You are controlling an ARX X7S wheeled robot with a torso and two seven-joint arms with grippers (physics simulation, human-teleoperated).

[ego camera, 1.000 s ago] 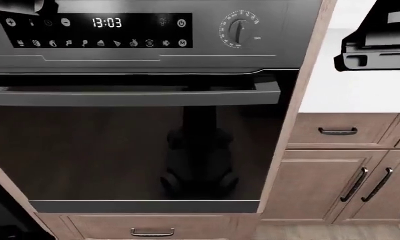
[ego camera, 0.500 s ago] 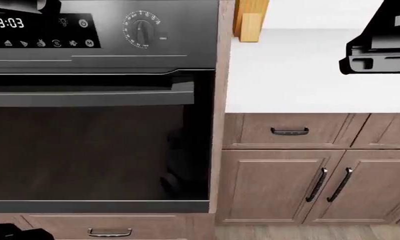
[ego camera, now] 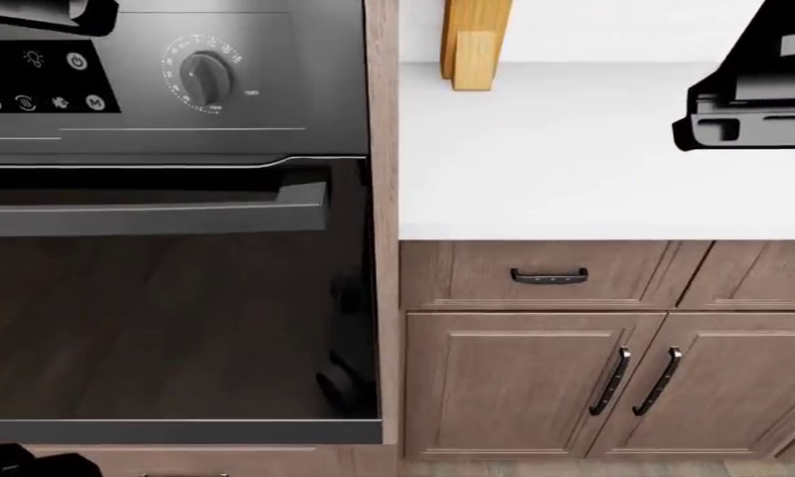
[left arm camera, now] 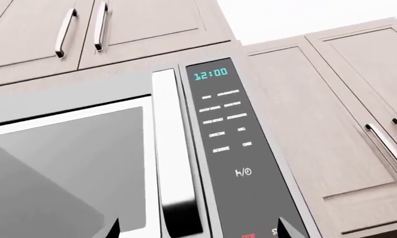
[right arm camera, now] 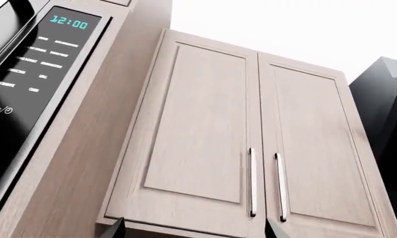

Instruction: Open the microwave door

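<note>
Sliding leftward across the head view since a second ago, the oven (ego camera: 172, 248) is now filling only the left half, its clock display gone past the edge, while white countertop (ego camera: 570, 149) and lower cabinets (ego camera: 531, 388) are taking up more of the right. That suggests the robot's view is swinging to the right.

At the left of the scene, the oven is showing its dial (ego camera: 206, 72) and a long dark handle (ego camera: 152, 214). A wooden block (ego camera: 475, 45) is standing at the far edge of the countertop. At the far right, part of a black robot arm (ego camera: 755, 89) is hanging in view.

The microwave (left arm camera: 119, 163) is not appearing in the head view. It is sitting higher up, built in under wall cabinets (left arm camera: 86, 29). The left wrist camera is looking up at it from close by: its door (left arm camera: 59, 163) is closed, with a pale vertical handle (left arm camera: 168, 153) beside a control panel (left arm camera: 228, 144) reading 12:00. The left claw (left arm camera: 197, 229) is showing only two dark fingertips, standing apart, one to either side of the handle's lower part and not touching it.

The right wrist camera is catching just an edge of the microwave panel and a pair of tall cabinet doors (right arm camera: 251, 134). The right claw (right arm camera: 194, 227) is also standing apart and holding nothing.

Judging by this, the task is at its beginning: the door is not yet opened, and gripping the handle and pulling are both remaining.
</note>
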